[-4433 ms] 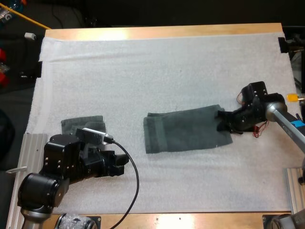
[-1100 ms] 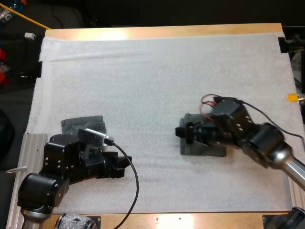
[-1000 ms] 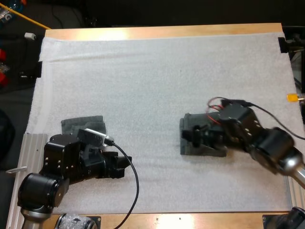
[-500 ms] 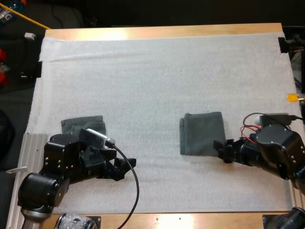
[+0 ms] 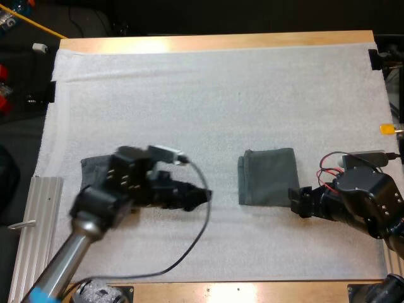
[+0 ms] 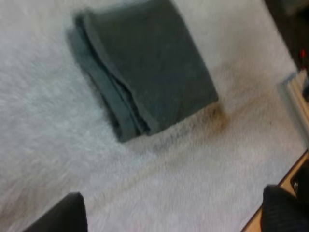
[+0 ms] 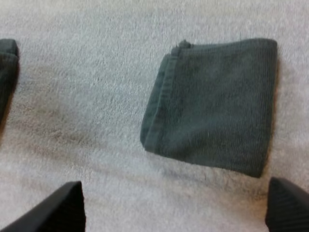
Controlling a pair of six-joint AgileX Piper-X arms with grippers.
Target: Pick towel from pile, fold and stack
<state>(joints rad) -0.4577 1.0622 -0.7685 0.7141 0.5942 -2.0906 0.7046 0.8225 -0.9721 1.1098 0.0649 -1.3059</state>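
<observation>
On the white mat [image 5: 189,95] covering the wooden worktop [image 5: 214,41], a dark grey-green towel [image 5: 92,168] is lying behind my left gripper [image 5: 203,196], off to its left. My own arm is covering most of it, so I cannot tell how it is folded.

My left gripper is reaching out over bare mat and pointing toward the right, and I am holding it wide open. In the left wrist view its two black fingers [image 6: 62,216] are standing far apart with nothing but mat between them.

Ahead of that gripper, beyond its tips and clear of them, the folded towel [image 5: 268,177] is lying flat as a neat near-square. Its layered, doubled edge is facing my left gripper, and its smooth top side is facing up. This folded towel is sitting between my two grippers, closer to the right one.

My right gripper [image 5: 295,204] is waiting just beside the towel's near right corner, pointing left toward it. I am holding this one wide open too. In the right wrist view its fingers [image 7: 54,211] are standing well apart, spread wider than the towel itself and clear of the cloth. A strip of bare mat is lying between their tips and the towel's nearest edge. Neither gripper is gripping anything.
</observation>
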